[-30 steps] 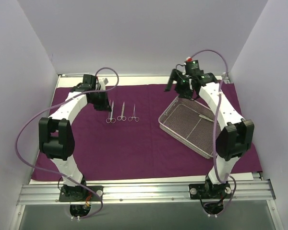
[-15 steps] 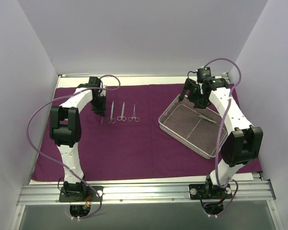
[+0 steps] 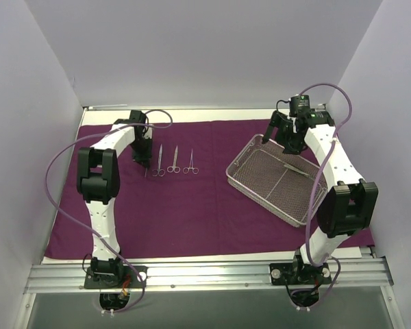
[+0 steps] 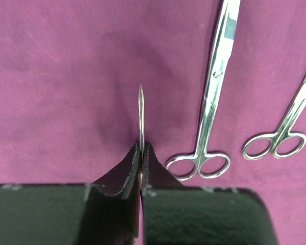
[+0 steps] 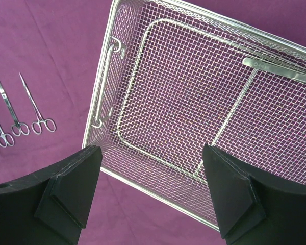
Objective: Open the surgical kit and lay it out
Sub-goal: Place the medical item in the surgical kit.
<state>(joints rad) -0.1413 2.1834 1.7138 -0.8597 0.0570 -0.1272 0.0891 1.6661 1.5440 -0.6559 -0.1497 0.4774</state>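
White walls all round, and the purple cloth (image 3: 212,205) is already spread flat over the table, so the unwrapping part looks done.

What's changed in the last second: both arms have moved. The right gripper (image 5: 150,150) was hanging off the far-left corner of the tray (image 3: 266,200), and it has now slid across to sit over the tray's far end, jaws spread wide with nothing in them. One flat silver piece (image 5: 278,69) is still lying inside the tray along its right side, so my guess is that's what it's lining up for.

The left gripper (image 4: 142,153) has dropped lower, well to the left of the tray. It's pinched tight on a thin pointed tool (image 4: 141,112), tip aimed at the far side. Three pairs of scissors (image 3: 173,161) are laid out in a neat row between it and the tray, and the pointed tool hangs just beyond the row's far-from-tray end, so it looks about to go down as number four.

Can't tell if the tip touches the cloth yet.
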